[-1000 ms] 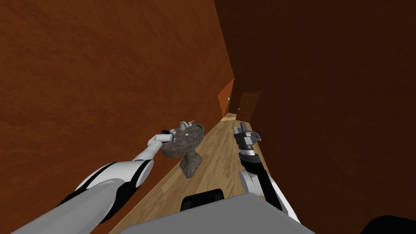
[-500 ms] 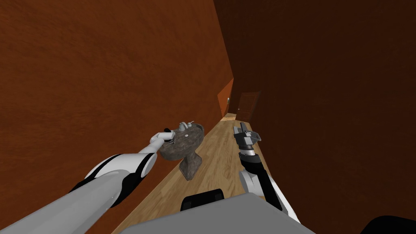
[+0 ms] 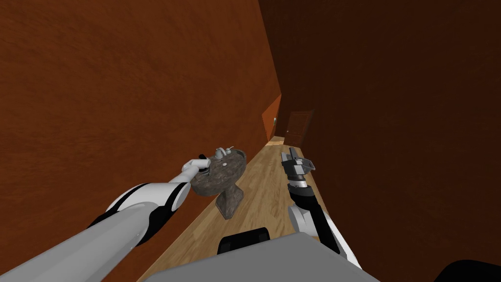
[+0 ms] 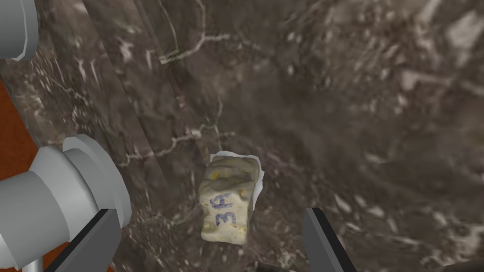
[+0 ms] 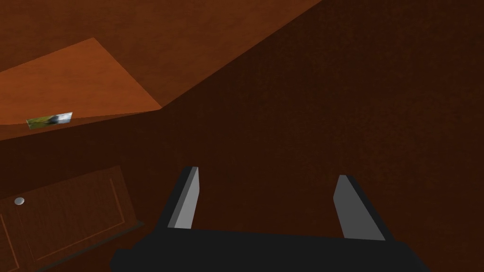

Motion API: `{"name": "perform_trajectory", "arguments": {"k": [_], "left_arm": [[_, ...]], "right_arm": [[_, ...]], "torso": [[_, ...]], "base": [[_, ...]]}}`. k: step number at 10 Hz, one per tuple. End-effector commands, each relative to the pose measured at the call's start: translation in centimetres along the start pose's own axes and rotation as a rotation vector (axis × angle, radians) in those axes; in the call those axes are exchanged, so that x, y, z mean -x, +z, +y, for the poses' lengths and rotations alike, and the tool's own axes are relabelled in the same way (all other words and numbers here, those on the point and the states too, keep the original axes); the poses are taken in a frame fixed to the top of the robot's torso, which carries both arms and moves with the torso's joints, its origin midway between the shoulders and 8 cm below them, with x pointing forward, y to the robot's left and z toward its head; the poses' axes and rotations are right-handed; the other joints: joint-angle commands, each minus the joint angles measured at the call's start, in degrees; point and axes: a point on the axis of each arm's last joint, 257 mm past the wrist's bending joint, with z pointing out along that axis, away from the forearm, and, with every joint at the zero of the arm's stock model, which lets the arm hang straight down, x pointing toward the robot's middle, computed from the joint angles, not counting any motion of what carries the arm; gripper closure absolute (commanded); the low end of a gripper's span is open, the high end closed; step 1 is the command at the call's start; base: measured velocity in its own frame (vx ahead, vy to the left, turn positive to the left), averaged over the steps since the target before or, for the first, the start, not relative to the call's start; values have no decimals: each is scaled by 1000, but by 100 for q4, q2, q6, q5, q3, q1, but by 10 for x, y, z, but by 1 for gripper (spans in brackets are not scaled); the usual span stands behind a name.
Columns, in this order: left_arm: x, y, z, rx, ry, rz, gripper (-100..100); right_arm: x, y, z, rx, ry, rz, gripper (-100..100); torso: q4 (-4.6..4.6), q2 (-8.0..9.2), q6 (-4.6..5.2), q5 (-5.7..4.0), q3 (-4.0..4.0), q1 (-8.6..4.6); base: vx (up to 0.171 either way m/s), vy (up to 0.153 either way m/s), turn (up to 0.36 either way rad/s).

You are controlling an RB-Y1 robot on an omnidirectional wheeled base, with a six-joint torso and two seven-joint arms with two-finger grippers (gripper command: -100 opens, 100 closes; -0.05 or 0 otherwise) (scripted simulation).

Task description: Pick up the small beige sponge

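Dark marbled pedestal sink [image 3: 230,172] against a rust-brown wall [image 3: 122,98]. Small beige sponge [image 4: 230,200], marked in blue ink, lying on the sink's marbled surface, near the grey tap [image 4: 61,193]. Left gripper [image 4: 205,215] spread wide over the sink, straddling the sponge without touching it. Best to ease lower, keep the sponge centred, steer clear of the tap, then pinch gently: probably soft. Right gripper [image 3: 293,159] likewise spread, idle, well apart from the sink.

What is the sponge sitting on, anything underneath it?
The sponge rests on the dark veined sink. A thin white rim peeks out along its far edge; whatever lies directly beneath is covered. The open left pincer straddles it without touching.
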Motion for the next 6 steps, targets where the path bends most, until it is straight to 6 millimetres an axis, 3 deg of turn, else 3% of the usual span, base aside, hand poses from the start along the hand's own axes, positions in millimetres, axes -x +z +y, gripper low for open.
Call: {"name": "perform_trajectory", "arguments": {"k": [1,3,4,5,6], "left_arm": [[2,2,7,20,-2,-8,-100],[3,3,9,24,-2,-10,-100],[3,3,10,26,-3,-10,0],[8,5,13,34,-1,7,-100],[8,5,13,34,21,7,-100]], "right_arm": [[0,0,0,0,0,0,0],[0,0,0,0,0,0,0],[0,0,0,0,0,0,0],[0,0,0,0,0,0,0],[0,0,0,0,0,0,0]], "torso": [[0,0,0,0,0,0],[1,2,-1,1,1,6],[1,6,0,0,4,0],[3,11,0,-1,6,-5],[0,-4,-4,-6,-1,-30]], "base": [[24,28,-1],[25,27,0],[0,0,0],[63,-80,186],[81,-93,133]]}}
